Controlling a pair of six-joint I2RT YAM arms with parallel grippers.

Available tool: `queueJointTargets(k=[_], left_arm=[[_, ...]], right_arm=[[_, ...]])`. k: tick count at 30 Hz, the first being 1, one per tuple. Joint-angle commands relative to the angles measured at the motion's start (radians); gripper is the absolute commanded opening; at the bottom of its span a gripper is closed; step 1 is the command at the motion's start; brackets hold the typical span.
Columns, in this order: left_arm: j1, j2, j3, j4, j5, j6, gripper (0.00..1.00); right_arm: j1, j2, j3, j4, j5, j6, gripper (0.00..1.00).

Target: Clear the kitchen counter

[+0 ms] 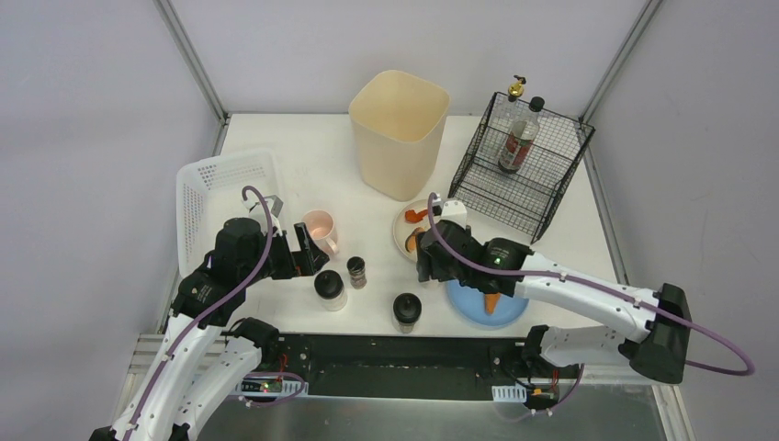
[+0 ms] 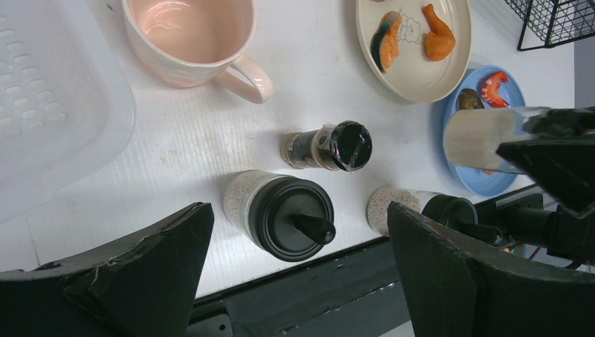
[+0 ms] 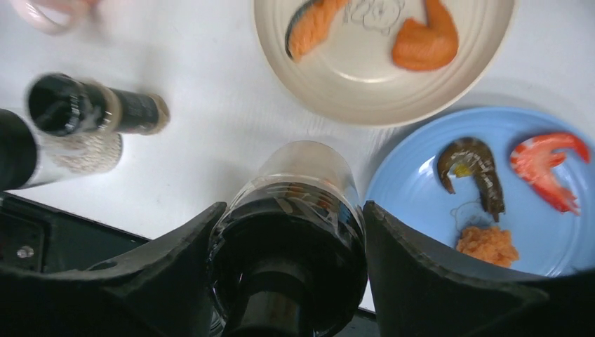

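Note:
The white kitchen counter carries a pink mug, a small dark spice jar and two black-lidded grinders. My left gripper is open and empty. In the left wrist view it hangs above one grinder, with the spice jar just beyond. My right gripper is shut on a glass shaker with a black top, beside the cream plate and the blue plate. The shaker also shows in the left wrist view.
A cream bin stands at the back centre. A black wire rack with two bottles is at the back right. A white perforated basket lies at the left. Both plates hold food pieces.

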Motion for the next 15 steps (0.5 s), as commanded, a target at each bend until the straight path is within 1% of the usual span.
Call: queueJointTargets(k=[1, 5, 11, 15], left_arm=[[0.009, -0.004, 0.004, 0.003, -0.007, -0.006, 1.0], [0.008, -0.004, 0.004, 0.003, -0.006, -0.007, 1.0], [0.009, -0.005, 0.004, 0.003, -0.005, -0.007, 1.0], [0.008, -0.008, 0.005, 0.003, -0.005, -0.006, 1.0]], right_arm=[[0.003, -0.064, 0.161, -0.061, 0.112, -0.077, 0.29], [-0.046, -0.071, 0.246, -0.08, 0.126, -0.144, 0.29], [-0.217, -0.039, 0.365, -0.096, 0.077, -0.241, 0.27], [-0.354, -0.003, 0.443, -0.092, 0.041, -0.284, 0.27]])
